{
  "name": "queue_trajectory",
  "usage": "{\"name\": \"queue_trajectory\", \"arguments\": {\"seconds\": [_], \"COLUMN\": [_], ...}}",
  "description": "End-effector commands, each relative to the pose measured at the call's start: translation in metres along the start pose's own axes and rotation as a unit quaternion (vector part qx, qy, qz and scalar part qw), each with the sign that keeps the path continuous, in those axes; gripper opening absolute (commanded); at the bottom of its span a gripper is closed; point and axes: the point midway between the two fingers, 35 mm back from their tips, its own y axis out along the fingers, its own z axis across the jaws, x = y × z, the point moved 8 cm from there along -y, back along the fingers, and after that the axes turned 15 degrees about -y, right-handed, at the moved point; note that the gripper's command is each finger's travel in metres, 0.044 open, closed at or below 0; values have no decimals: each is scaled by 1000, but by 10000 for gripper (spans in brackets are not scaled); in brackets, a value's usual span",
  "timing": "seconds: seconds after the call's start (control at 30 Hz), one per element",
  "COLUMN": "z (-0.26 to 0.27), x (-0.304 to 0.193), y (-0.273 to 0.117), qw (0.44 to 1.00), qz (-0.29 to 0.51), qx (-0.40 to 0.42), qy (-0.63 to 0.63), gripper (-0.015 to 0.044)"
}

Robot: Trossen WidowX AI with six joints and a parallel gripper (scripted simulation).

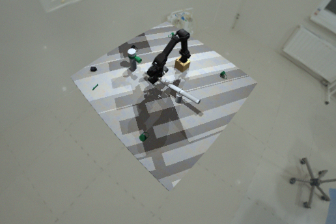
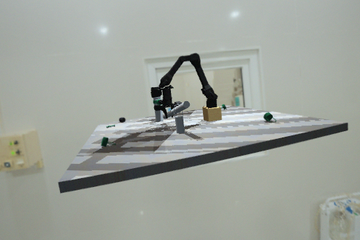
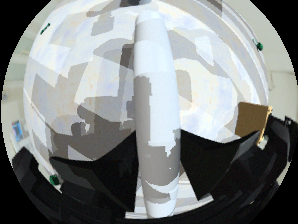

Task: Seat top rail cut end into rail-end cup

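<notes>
One hand (image 1: 154, 79) (image 2: 165, 113) (image 3: 154, 131), part open, shut on the white rail (image 1: 183, 93) (image 2: 178, 109) (image 3: 156, 85) | rail slants over the short post (image 1: 178, 98) (image 2: 180, 125) | green cup (image 1: 139, 59) on big post (image 1: 133, 64) (image 2: 158, 115)

Top view: set high above the tabletop (image 1: 208, 124) (image 2: 209, 159), steeply downward, well back, the whole tabletop in frame with floor around it. Exterior view: from beyond one side, low, slightly above the tabletop, facing across it to a wall; well back. Wrist view: close, wide round field, looking out past the fingers along the rail (image 1: 183, 94) (image 2: 178, 109) (image 3: 156, 95). Shared by top and exterior: whole arm (image 1: 170, 47) (image 2: 190, 57), tabletop, both posts.
</notes>
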Motion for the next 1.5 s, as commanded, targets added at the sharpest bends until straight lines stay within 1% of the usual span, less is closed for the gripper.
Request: {"name": "queue_trajectory", "arguments": {"seconds": [0.0, 0.13, 0.2, 0.83, 1.47], "z": [2, 1, 0, 1, 1], "x": [9, 16, 17, 15, 23], "y": [-31, -55, -60, -54, -64], "qw": [998, 993, 992, 993, 993], "qz": [-63, -116, -126, -114, -114], "qx": [-5, -19, -21, -22, -21], "qy": [-7, -11, -12, -11, -11], "gripper": [0, 0, 0, 0, 0]}}
